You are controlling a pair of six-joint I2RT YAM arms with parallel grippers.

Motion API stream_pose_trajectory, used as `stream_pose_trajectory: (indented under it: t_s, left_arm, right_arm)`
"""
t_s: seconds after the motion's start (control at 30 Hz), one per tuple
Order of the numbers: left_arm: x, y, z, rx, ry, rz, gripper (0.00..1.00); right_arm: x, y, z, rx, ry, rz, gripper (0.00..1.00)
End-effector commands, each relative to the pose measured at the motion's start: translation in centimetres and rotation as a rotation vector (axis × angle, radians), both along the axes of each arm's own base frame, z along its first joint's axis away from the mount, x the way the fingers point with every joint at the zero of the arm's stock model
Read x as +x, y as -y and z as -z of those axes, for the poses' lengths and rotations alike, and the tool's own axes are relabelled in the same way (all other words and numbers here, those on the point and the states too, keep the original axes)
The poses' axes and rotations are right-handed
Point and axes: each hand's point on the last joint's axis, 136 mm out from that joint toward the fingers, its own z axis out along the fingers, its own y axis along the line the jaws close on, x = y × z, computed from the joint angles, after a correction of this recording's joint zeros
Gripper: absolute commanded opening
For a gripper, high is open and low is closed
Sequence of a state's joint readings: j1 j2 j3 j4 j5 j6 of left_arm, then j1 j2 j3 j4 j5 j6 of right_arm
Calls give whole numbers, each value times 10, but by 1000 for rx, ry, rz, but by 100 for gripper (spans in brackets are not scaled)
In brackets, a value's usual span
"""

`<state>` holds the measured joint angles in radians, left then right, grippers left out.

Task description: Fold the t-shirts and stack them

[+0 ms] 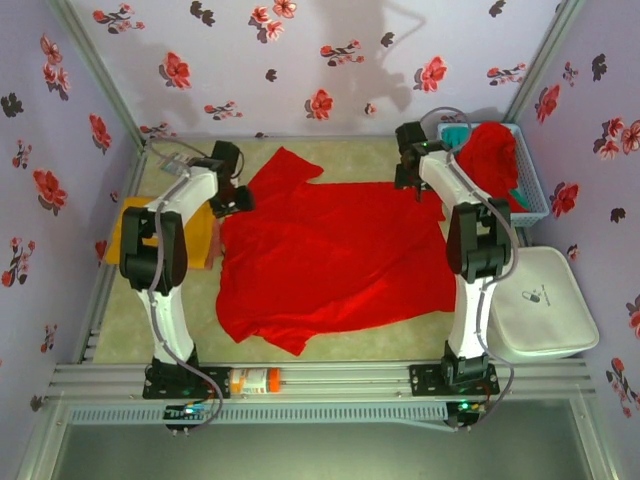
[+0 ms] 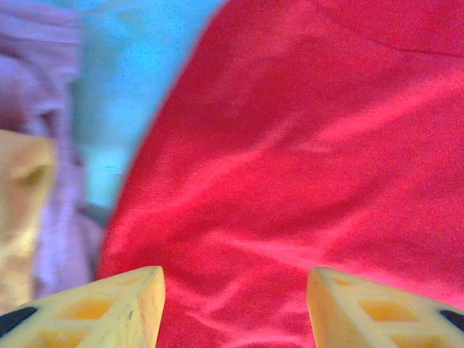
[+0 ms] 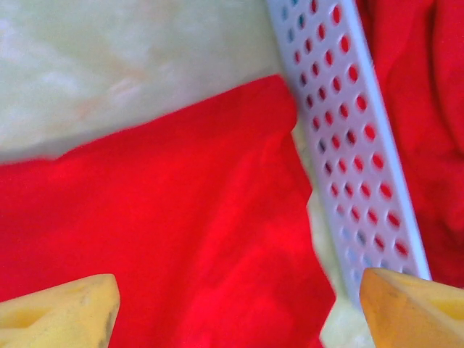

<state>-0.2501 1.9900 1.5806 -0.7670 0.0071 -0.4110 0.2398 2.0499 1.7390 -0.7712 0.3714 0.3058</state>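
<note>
The spread red t-shirt (image 1: 330, 255) is the largest thing here. It lies flat across the middle of the worktop (image 1: 370, 150), one sleeve reaching toward the far left. It looks like light, limp cloth that will sag and crease, so one pinch alone would probably bunch it. It is best taken at two edge points at once, such as both shoulders or a sleeve and the hem below it, and carried over in one fold. The fuzzy worktop cover should stop it sliding.

The red heap (image 1: 490, 155) in the blue basket (image 1: 530, 190) at the far right is crumpled. It should be lifted by a top ridge of cloth and shaken out. The orange-yellow t-shirt (image 1: 125, 235) lies folded at the left, partly under the left arm, and suits being the base of the stack. The teal t-shirt (image 1: 455, 133) shows as a corner at the basket's far left.

The left fingers (image 2: 109, 308) stand apart over the red cloth's left edge, grasping nothing. The right fingers (image 3: 65, 312) are spread wide above its far right corner beside the basket wall, also empty.

Count: at least four t-shirts, namely two red, one orange-yellow and one teal. I cannot tell whether the heap hides more. There is one basket and one white tub (image 1: 545, 305) at the near right.
</note>
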Motion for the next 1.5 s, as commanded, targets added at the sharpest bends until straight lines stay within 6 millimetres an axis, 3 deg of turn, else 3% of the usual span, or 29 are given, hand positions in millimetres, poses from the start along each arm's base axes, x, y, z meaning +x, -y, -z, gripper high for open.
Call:
stream_pose_trajectory:
  t_s: [0.0, 0.17, 0.33, 0.47, 0.63, 0.93, 1.07, 1.2, 1.33, 1.47]
  left_arm:
    - [-3, 23, 11, 12, -42, 57, 54]
    - [-9, 50, 32, 32, -99, 116, 54]
    - [-3, 49, 59, 63, -170, 119, 53]
    - [8, 40, 69, 81, -222, 116, 53]
    - [34, 35, 69, 73, -206, 100, 53]
    - [84, 28, 64, 58, -150, 96, 53]
    - [98, 29, 51, 37, -108, 105, 54]
    - [93, 31, 25, 31, -76, 123, 56]
    - [74, 41, -33, 22, 13, 169, 57]
    - [37, 35, -78, 23, 85, 157, 59]
  right_arm:
    - [-26, -37, -3, 118, 22, -47, 87]
    - [-87, -57, 38, 244, -73, -42, 87]
    - [-109, -63, 72, 302, -122, -27, 87]
    - [-100, -64, 87, 283, -140, -32, 86]
    - [-73, -66, 95, 315, -137, -11, 85]
    - [-38, -66, 95, 337, -122, 31, 85]
    - [-36, -67, 93, 354, -124, 50, 85]
    - [-33, -72, 75, 381, -61, 14, 87]
    - [-27, -74, 41, 364, -5, -69, 91]
    - [-42, -80, 11, 363, 52, -118, 99]
